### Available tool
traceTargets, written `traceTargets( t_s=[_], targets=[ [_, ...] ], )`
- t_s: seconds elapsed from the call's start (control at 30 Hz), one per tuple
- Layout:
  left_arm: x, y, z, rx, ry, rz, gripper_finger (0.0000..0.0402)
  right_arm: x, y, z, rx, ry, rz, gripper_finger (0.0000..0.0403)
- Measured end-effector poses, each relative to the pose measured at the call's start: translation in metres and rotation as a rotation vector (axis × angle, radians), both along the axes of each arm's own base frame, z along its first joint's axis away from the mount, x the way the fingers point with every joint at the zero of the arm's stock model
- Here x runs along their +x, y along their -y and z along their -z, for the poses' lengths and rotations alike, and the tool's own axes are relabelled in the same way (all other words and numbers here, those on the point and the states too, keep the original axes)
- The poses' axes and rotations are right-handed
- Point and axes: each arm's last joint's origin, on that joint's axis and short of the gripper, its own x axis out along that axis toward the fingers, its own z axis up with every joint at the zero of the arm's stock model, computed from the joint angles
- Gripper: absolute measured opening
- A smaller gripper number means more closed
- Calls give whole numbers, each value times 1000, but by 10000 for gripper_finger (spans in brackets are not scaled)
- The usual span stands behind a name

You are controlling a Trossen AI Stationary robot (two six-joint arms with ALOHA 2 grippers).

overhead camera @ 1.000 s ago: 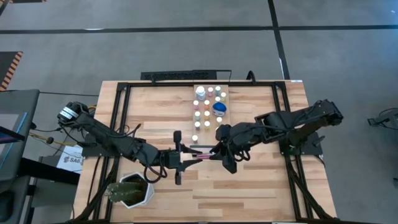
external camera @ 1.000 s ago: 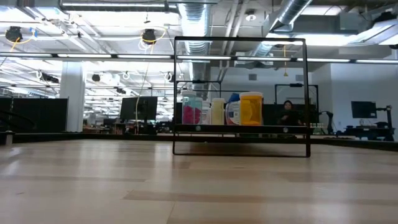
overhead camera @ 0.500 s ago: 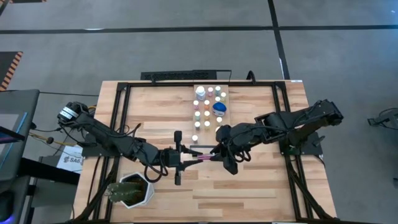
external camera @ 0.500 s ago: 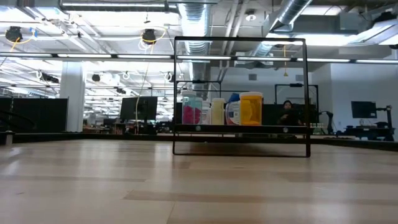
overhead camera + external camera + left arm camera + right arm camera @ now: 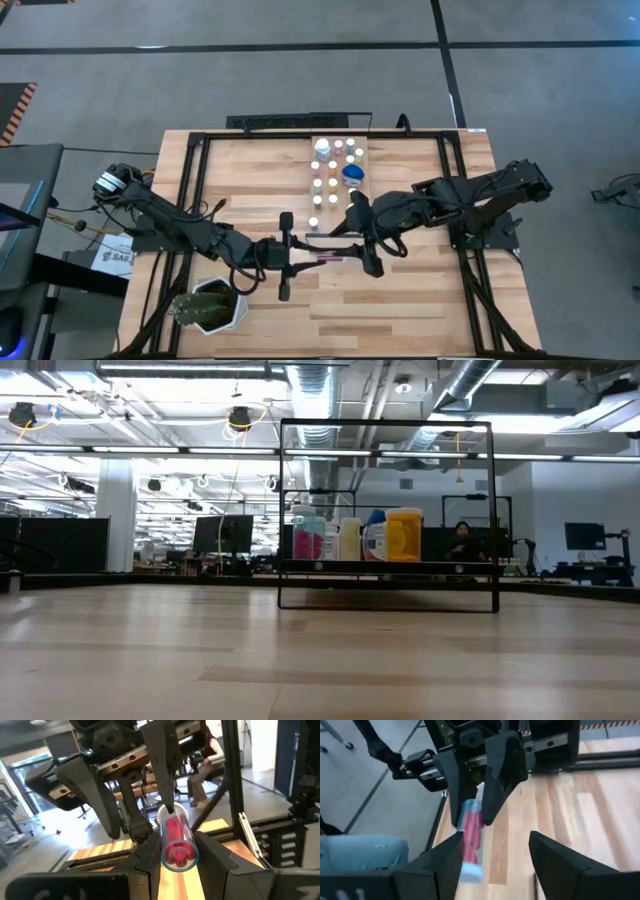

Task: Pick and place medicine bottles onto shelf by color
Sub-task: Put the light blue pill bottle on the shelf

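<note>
Though label-less, red vial (image 5: 176, 840) (tool-gripped (image 5: 175, 851))

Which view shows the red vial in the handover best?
The left wrist view: the red vial fills the centre, clamped in the left tool. The right wrist view shows it smeared beside the open right tool; the high view gives a thin pink streak; the low view misses it.

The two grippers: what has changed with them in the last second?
The right gripper has opened and let go of the red vial. The left gripper has shut on the vial and now holds it alone. The bottles on the shelf and the plant pot stayed put.
</note>
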Motion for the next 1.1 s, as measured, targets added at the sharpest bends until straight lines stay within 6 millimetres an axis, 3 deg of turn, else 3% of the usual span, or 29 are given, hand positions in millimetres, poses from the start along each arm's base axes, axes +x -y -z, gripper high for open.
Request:
traceTargets(
  t_s=[0.07, 0.2, 0.33, 0.47, 0.6, 0.87, 1.1],
  targets=[
    [0, 0, -2, -9, 23, -7, 82, -5, 2, -9, -22, 1, -13, 246],
    [0, -1, -9, -47, 88, -11, 82, -28, 5, -47, -91, 49, -70, 249],
    [-1, -3, -18, -88, 169, -12, 82, -43, -7, -67, -213, 127, -144, 245],
    [-2, -4, -27, -131, 259, 41, 82, -54, -29, -67, -325, 149, -218, 240],
    [-4, -5, -35, -193, 345, 171, 82, -59, -55, -62, -511, 174, -147, 238],
    [-6, -2, -39, -261, 377, 308, 82, -36, -86, -52, -781, 268, -32, 238],
    [-7, -1, -39, -265, 379, 308, 82, -18, -93, -54, -891, 345, 33, 238]
  ],
)
